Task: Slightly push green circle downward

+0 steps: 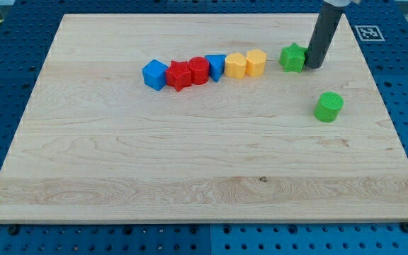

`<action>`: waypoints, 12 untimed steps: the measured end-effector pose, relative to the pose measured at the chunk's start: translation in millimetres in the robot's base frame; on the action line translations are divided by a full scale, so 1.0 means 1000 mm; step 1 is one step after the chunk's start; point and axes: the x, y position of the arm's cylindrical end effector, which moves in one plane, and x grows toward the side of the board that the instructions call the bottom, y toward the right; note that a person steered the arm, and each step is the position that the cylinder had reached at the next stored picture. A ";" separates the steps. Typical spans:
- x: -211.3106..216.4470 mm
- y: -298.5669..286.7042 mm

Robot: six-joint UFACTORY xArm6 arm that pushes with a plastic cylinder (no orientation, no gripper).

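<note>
Green circle block (329, 106), a small round plastic piece, sits alone on the pale wooden board (190, 163) toward the view's right, below and a little right of the other blocks and well apart from them. Above it, my tip (313, 66), the lower end of the straight dark rod, rests on the board just beside the right side of a green star-shaped block (292, 57), seemingly touching it; the rod carries no pincer, so there is nothing to spread or press together. To the view's left of the star runs a row of 6 blocks, packed close: 2 yellow blocks (246, 64) side by side, a blue triangular block (216, 66), a red cylinder block (198, 71), a red star-like block (180, 75) and a blue cube-like block (154, 74) at the left end. Blue perforated table surface (6, 42) surrounds the board.
</note>
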 end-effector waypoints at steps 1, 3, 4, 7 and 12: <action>0.000 -0.016; 0.000 -0.027; 0.000 -0.020; 0.015 0.022; 0.103 -0.014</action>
